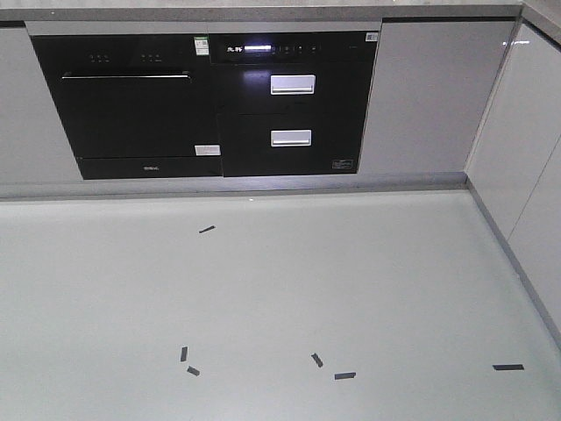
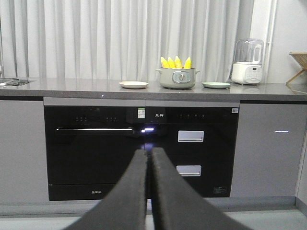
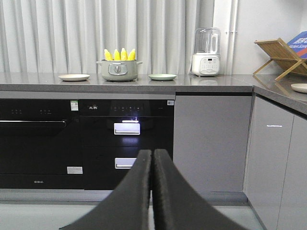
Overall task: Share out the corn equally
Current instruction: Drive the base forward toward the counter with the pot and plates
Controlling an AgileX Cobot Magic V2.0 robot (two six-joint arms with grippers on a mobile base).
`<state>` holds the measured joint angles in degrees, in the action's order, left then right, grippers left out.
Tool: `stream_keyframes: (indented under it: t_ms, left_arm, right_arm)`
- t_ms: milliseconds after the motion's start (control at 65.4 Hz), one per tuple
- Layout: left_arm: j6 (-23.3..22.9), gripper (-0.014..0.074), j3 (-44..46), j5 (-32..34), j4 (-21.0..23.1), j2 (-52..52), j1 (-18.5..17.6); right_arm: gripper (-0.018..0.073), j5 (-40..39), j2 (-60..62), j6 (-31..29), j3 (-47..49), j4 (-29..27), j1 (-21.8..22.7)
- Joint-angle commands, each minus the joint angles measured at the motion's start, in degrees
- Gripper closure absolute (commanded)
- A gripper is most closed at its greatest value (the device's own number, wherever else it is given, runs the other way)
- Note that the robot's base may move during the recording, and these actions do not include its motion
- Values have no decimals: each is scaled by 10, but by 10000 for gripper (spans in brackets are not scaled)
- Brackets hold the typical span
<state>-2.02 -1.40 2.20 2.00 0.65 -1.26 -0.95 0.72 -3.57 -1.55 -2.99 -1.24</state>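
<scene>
I saw the corn (image 2: pixel 176 63) standing upright in the pot (image 2: pixel 177 78) on the counter (image 2: pixel 72 87), between a cream plate (image 2: pixel 134 85) and a green plate (image 2: pixel 216 85). The left gripper (image 2: pixel 149 154) and right gripper (image 3: pixel 152 154) had their jaws pressed together, holding nothing, well apart from the counter.

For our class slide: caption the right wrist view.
Shut right gripper faces pot of corn cobs between cream plate and green plate.
</scene>
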Motion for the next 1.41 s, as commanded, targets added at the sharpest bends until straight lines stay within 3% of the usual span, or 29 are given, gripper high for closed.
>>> stream_keyframes:
  t_ms: [0, 1392]
  left_arm:
    - [-3, 603, 9, 43, 5, 9, 0]
    - [-3, 603, 9, 43, 5, 9, 0]
  right_arm:
    - [569, -44, 4, -3, -5, 6, 3]
    - [569, -43, 4, -3, -5, 6, 3]
